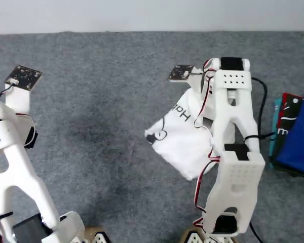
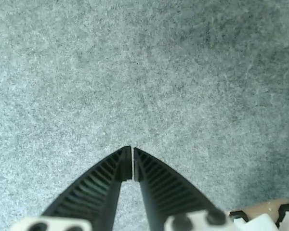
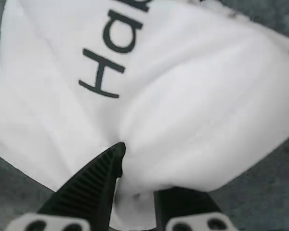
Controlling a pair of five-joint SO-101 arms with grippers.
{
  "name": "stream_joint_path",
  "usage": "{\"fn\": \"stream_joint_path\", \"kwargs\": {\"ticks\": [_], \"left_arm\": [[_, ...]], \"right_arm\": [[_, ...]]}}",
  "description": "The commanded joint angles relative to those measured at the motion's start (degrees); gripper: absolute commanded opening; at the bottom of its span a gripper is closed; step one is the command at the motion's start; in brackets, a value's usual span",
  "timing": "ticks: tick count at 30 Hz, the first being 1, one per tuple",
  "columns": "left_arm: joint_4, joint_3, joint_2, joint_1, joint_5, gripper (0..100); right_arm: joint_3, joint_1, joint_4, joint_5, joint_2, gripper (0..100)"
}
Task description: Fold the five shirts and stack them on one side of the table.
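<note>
Sitting at the left edge of the gray worktop (image 1: 91, 126), the left arm (image 1: 12, 152) is well apart from every shirt. Left gripper (image 2: 132, 153) is clenched on nothing: in the left wrist view its two black ribbed fingers (image 2: 101, 187) meet at the tips over bare gray surface.

White shirt (image 1: 180, 142) lies right of the worktop's middle. It is rumpled and partly bunched, with black lettering facing up and one corner pointing toward the near edge. It is not flat; a thick fold (image 3: 207, 96) rises across it in the right wrist view.

Right arm (image 1: 233, 131) stands over the white shirt's right part and hides some of it in the high view. Right gripper (image 3: 144, 168) is grasping the white shirt: a roll of cloth sits between the jaws, one black finger (image 3: 98, 178) is on top of the fabric, and the other is partly buried under the fold.

At the right edge of the worktop is a stack with a blue shirt (image 1: 299, 136) on top. A red and black shirt (image 1: 289, 114) pokes out from under it on the side facing the white shirt, and a thin teal edge shows next to that. I cannot tell how many shirts are in the stack. The stack is near the right arm, with a strip of gray between it and the white shirt.
</note>
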Motion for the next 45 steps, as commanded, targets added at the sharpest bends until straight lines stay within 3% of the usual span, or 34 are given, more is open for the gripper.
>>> {"fn": "stream_joint_path", "kwargs": {"ticks": [1, 5, 10, 12, 16, 20, 26, 31, 36, 41, 45], "left_arm": [[1.05, -0.57, -2.2, -0.26, -0.62, 1], [1.05, -0.31, -2.2, -0.44, -0.62, 1], [1.05, -0.31, -2.2, -0.44, -0.62, 1], [1.05, -0.31, -2.2, -0.44, -0.62, 1], [1.05, -0.31, -2.2, -0.26, -0.62, 1], [1.05, -0.31, -2.2, -0.26, -0.62, 1], [1.14, -0.31, -2.2, -0.53, -0.62, 1], [1.14, -0.48, -2.2, -0.53, -0.62, 1], [1.14, -0.57, -2.29, -0.53, -0.62, 1], [1.14, -0.57, -2.29, -0.44, -0.62, 1], [1.14, -0.57, -2.29, -0.26, -0.62, 1]], "right_arm": [[-0.62, -0.84, -0.66, 7.47, -5.23, 0.9], [-0.18, -1.98, -8.31, 3.34, -3.38, 2.8], [-2.37, -2.59, -7.78, -14.42, -3.65, 28.8], [-3.08, -2.59, -7.43, -23.12, -5.14, 31.4], [-3.16, -4.0, -5.93, -38.77, -8.48, 31.4], [-3.25, -6.46, 0.4, -48.0, -11.82, 29.9], [-3.08, -7.87, 2.15, -59.25, -14.55, 11.0], [0.97, -8.04, 2.42, -64.44, -17.98, 8.7], [18.02, -9.71, 2.33, -72.18, -24.66, 8.3], [34.73, -9.71, 0.75, -72.97, -26.51, 8.0], [45.71, -8.66, -8.92, -71.82, -26.51, 3.0]]}}
